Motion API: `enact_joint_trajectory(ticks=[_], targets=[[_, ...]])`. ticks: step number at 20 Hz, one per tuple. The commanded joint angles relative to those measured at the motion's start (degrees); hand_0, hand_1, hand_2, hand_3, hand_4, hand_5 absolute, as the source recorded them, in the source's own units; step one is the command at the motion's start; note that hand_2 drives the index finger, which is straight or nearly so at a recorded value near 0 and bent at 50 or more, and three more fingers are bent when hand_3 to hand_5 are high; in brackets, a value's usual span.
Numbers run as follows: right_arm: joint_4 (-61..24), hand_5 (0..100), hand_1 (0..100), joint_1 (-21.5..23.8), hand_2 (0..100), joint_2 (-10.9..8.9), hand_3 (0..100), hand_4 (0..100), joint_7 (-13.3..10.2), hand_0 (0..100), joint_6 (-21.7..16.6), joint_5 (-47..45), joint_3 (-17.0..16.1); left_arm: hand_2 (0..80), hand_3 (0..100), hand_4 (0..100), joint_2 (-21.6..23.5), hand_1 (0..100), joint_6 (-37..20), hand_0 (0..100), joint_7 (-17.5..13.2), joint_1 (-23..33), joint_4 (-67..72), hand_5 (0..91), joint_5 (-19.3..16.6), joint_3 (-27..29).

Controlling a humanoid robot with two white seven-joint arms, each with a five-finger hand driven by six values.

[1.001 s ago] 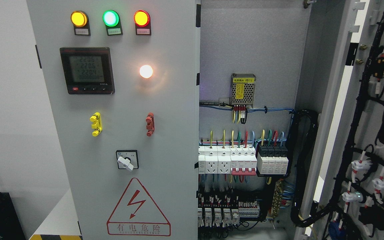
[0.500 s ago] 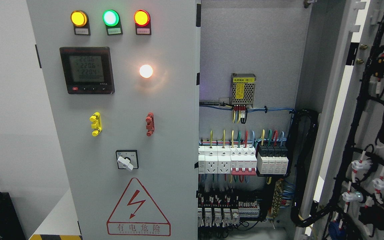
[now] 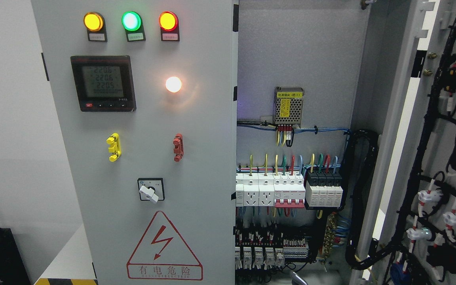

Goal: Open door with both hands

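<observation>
The right-hand door (image 3: 441, 158) of the electrical cabinet (image 3: 299, 59) stands swung wide, the left door (image 3: 149, 118) shut, only a fingertip of the right robot hand in view at the bottom edge, so finger positions cannot be told.

The closed left door (image 3: 141, 158) fills the left half of the view. Near its top edge three lamps (image 3: 131, 21) stand in a row; the meter (image 3: 103, 83) is below them on the left, with a single lamp (image 3: 173, 84) to its right. Lower come two handles (image 3: 114, 147) side by side, then the switch (image 3: 151, 190), then the warning sign (image 3: 164, 249) at the bottom edge. Right of this door the cabinet is open: a power supply (image 3: 288, 105) sits on the back panel, breakers (image 3: 287, 190) below it. The right door (image 3: 441, 158) is swung open at the right edge, with wiring on its inner side.
</observation>
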Motion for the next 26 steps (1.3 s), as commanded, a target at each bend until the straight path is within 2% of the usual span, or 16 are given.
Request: enact_joint_trajectory(ticks=[1, 4, 9, 12, 19, 26], targets=[[4.63, 0, 39, -6.29, 0, 1.47, 0, 0, 0.1, 12, 2.38, -0.99, 2.65, 0.0, 0, 0, -0.02, 39, 0.03, 12, 0.02, 0.07, 0.0, 0.0, 0.0, 0.0], [7.09, 0, 39, -8.32, 0, 2.18, 0, 0, 0.18, 12, 4.57, -0.99, 2.65, 0.0, 0, 0, -0.02, 39, 0.03, 12, 0.02, 0.07, -0.01, 0.0, 0.0, 0.0], [11.57, 0, 39, -11.39, 0, 2.97, 0, 0, 0.44, 12, 4.93, -1.08, 2.82, 0.0, 0, 0, -0.02, 39, 0.03, 12, 0.02, -0.02, -0.01, 0.0, 0.0, -0.09], [13.94, 0, 39, -13.67, 0, 3.06, 0, 0, 0.53, 12, 6.51, -1.95, 2.82, 0.0, 0, 0, -0.02, 39, 0.03, 12, 0.02, -0.02, -0.01, 0.0, 0.0, -0.09], [18.7, 0, 39, -18.25, 0, 3.06, 0, 0, 0.71, 12, 6.51, -4.6, 3.0, 0.0, 0, 0, -0.02, 39, 0.03, 12, 0.02, -0.02, -0.01, 0.0, 0.0, -0.09], [21.33, 0, 39, -21.15, 0, 3.06, 0, 0, 0.8, 12, 6.43, -4.68, 4.84, 0.0, 0, 0, -0.02, 39, 0.03, 12, 0.02, 0.07, -0.01, 0.0, 0.0, 0.0]])
